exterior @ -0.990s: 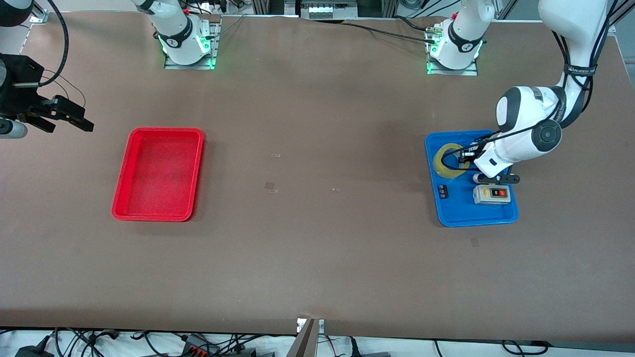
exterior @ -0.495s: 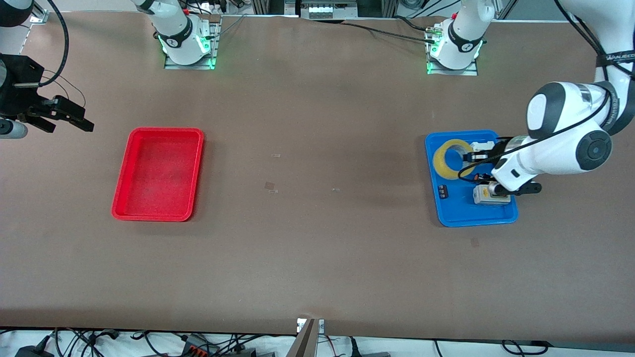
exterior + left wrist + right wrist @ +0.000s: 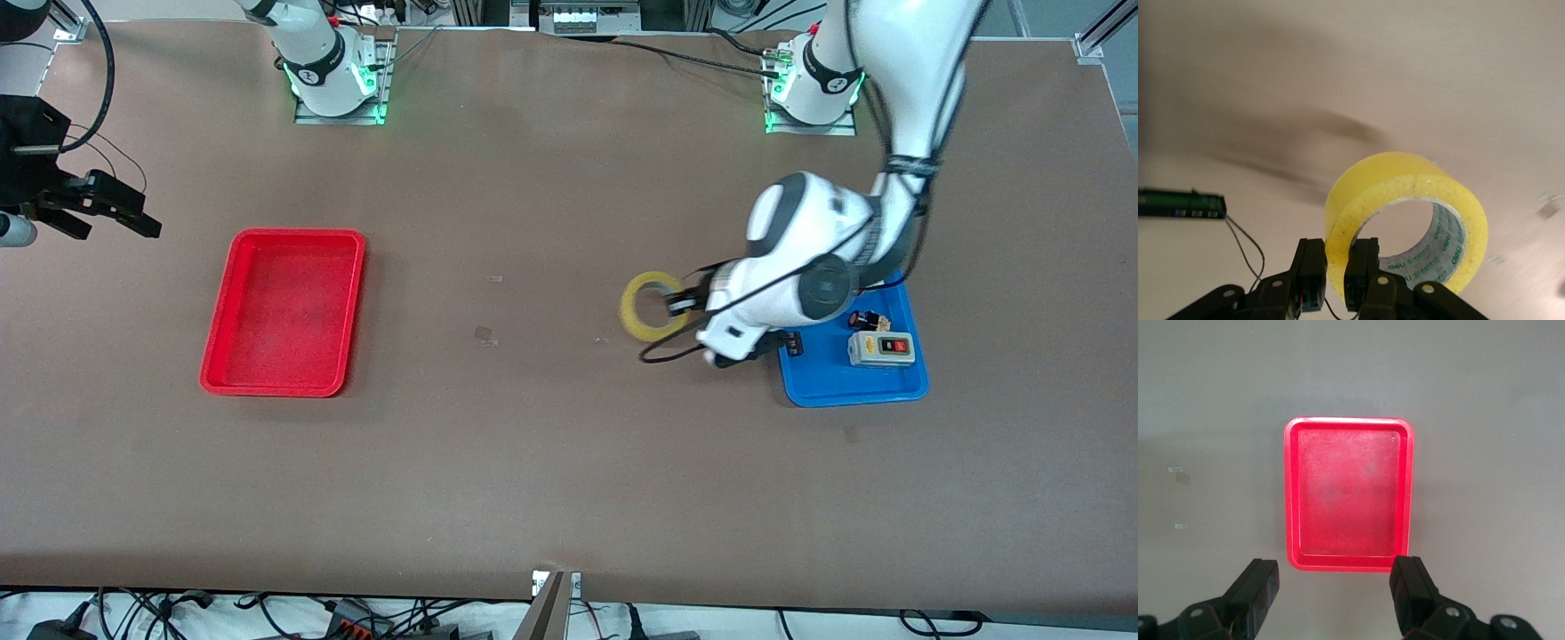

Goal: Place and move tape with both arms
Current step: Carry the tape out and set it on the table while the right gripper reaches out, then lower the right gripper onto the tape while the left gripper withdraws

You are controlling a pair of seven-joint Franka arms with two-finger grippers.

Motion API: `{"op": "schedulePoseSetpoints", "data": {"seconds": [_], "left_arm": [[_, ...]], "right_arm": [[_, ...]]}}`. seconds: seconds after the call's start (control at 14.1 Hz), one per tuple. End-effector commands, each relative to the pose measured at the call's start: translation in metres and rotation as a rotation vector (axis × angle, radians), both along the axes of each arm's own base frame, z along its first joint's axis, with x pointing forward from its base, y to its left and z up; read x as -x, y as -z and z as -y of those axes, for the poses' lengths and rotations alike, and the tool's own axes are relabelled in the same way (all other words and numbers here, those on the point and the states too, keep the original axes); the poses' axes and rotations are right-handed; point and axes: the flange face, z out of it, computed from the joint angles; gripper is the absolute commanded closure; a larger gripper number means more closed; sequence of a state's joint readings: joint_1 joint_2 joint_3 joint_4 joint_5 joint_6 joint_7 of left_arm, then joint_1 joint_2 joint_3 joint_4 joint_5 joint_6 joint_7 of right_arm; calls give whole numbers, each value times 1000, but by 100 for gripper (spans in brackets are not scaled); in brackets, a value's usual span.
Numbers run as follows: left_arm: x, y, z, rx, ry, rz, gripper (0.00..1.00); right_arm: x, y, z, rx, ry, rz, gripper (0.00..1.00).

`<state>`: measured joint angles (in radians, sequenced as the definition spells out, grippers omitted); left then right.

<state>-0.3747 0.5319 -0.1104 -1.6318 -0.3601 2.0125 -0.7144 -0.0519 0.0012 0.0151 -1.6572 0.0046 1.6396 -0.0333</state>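
The yellow tape roll [image 3: 646, 307] hangs in the air over bare table between the blue tray [image 3: 827, 384] and the table's middle. My left gripper [image 3: 683, 304] is shut on its wall, one finger inside the hole and one outside. In the left wrist view the tape [image 3: 1405, 200] fills the middle and the left gripper [image 3: 1335, 277] pinches its rim. My right gripper [image 3: 102, 206] is open and empty, waiting up at the right arm's end of the table; in the right wrist view its open right gripper [image 3: 1335, 593] looks down on the red tray [image 3: 1348, 495].
The blue tray holds a grey switch box [image 3: 880, 348] and small dark parts [image 3: 794, 343]. An empty red tray [image 3: 284, 311] lies toward the right arm's end. Small bits of tape [image 3: 484, 334] lie on the brown table's middle.
My left gripper has lifted the tape out of the blue tray and swung it toward the table's middle. The right gripper has barely moved.
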Motion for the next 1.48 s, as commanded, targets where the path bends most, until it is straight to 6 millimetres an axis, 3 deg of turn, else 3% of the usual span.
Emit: {"op": "schedulePoseSetpoints", "data": {"seconds": [0.0, 0.07, 0.21, 0.28, 0.35, 0.42, 0.49, 0.57, 0.64, 0.71, 0.85, 0.92, 1.06, 1.13, 1.27, 1.41], "left_arm": [[6, 18, 57, 13, -101, 30, 100], [16, 29, 78, 7, -117, 35, 100], [32, 52, 105, -5, -138, 35, 98], [37, 62, 111, -13, -128, 33, 82], [38, 66, 111, -19, -122, 33, 52], [39, 66, 112, -19, -114, 36, 8], [39, 60, 114, -16, -118, 40, 0], [37, 55, 112, -15, -119, 44, 0], [30, 36, 104, -8, -132, 59, 0], [27, 23, 95, -12, -135, 51, 0], [11, -19, 60, -17, -163, 38, 0], [-1, -45, 30, -28, -182, 37, 0], [-12, -96, -23, -109, -166, 90, 0], [-16, -112, -50, -134, -176, 84, 0], [-20, -137, -96, -164, -141, 84, 0], [-18, -156, -147, -163, -65, 55, 0]], "right_arm": [[-12, 23, 10, -20, 8, -67, 0], [-17, 32, 17, -21, 20, -90, 0], [-19, 29, 16, -17, 26, -86, 0], [-20, 30, 15, -17, 28, -86, 0], [-20, 31, 16, -20, 34, -86, 0], [-21, 30, 16, -24, 38, -78, 0], [-23, 35, 17, -24, 38, -83, 0], [-31, 59, 16, -27, 35, -125, 0], [-38, 81, 14, -30, 34, -171, 0], [-40, 79, 9, -32, 24, -157, 0], [-45, 85, -14, -106, 10, -155, 0], [-48, 86, -25, -163, 9, -143, 0], [-60, 119, -46, -221, 0, -175, 0], [-67, 139, -70, -250, -21, -189, 0], [-81, 181, -140, -268, -98, -185, 0], [-81, 214, -231, -247, -155, -193, 0]]}}
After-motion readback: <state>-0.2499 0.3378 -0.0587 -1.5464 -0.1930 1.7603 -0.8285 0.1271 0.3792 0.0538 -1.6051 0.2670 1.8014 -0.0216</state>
